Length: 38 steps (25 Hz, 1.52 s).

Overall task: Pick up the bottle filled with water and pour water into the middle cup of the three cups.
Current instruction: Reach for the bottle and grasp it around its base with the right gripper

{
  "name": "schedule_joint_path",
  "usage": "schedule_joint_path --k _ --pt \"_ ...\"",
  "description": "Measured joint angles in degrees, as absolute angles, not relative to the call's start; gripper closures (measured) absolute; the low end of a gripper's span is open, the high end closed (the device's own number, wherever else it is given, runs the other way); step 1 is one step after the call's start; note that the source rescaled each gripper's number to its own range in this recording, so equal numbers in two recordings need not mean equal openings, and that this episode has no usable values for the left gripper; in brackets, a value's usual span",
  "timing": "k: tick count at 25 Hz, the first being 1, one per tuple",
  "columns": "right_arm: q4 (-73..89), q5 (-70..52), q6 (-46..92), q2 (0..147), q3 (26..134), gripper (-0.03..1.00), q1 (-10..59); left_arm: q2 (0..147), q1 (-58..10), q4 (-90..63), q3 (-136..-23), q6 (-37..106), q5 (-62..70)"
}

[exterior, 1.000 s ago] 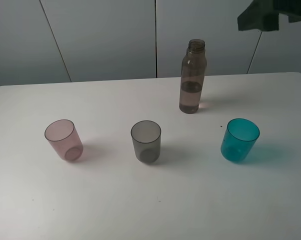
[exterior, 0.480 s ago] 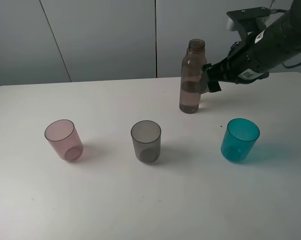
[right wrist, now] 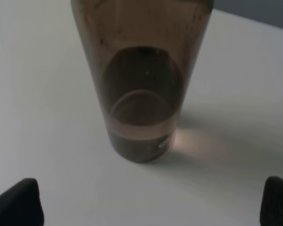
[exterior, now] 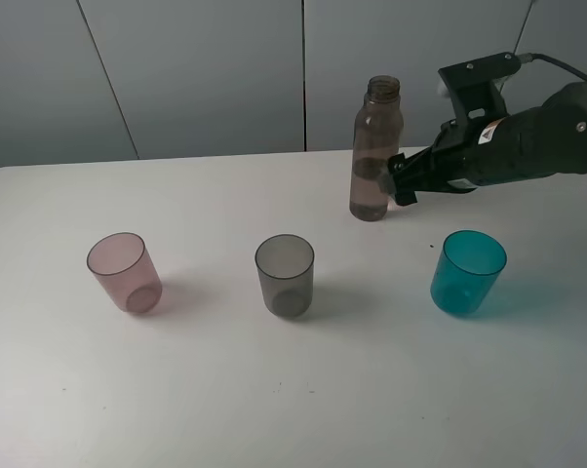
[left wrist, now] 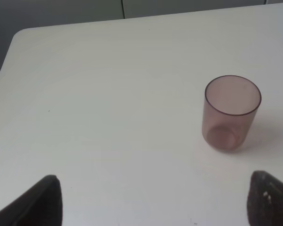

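R pincer (exterior: 396,183) is spread wide, holding nothing. In its wrist view we see both tips well apart w/ the bottle (exterior: 374,156) just ahead of the gap, not touching as far as we can tell. Vs 0.5 s ago it has dropped from the bottle's mid-height to its lower half, by the water line; 1 s ago the arm was barely in shot. Bottle & cups haven't shifted.

Bottle stands upright, capless, near the table's (exterior: 274,409) far edge, behind and right of the grey cup (exterior: 285,276). Teal cup (exterior: 467,272) sits in front of the arm, apart from it; pink cup (exterior: 125,272) well apart at left. Bare table btwn bottle and cup row, more in front of the cups.

L pincer (left wrist: 155,202) also wide, empty, over the table near the pink cup.
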State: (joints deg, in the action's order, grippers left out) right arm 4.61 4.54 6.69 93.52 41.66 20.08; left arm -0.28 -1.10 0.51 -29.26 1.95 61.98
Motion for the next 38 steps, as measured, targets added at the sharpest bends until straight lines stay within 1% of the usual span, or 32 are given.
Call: schedule_joint_path --k 4,7,11,15,20,25,29,38 --pt "2.55 5.55 6.59 93.52 40.21 -0.03 20.08 -0.28 -1.1 0.51 -29.26 1.95 61.98" --pt "0.0 6.77 3.68 93.52 40.21 -0.03 20.22 -0.28 -1.1 0.51 -29.26 1.72 61.98" --pt "-8.85 13.16 -5.92 95.09 40.21 -0.03 20.21 -0.28 -1.1 0.51 -29.26 1.72 61.98" --pt "-11.54 18.66 -9.24 99.32 40.21 -0.03 20.35 -0.28 -1.1 0.51 -29.26 1.72 61.98" --pt "-11.03 21.42 -9.47 103.48 40.21 -0.03 20.34 -0.28 -1.1 0.51 -29.26 1.72 61.98" --pt "-10.82 28.24 -9.35 106.79 40.21 -0.03 20.34 -0.28 -1.1 0.51 -29.26 1.72 61.98" --pt "-8.68 33.09 -7.41 108.39 40.21 -0.03 20.34 -0.28 -1.1 0.51 -29.26 1.72 61.98" --pt "-5.24 38.87 -3.74 110.92 40.21 -0.03 20.46 -0.28 -1.1 0.51 -29.26 1.72 61.98"
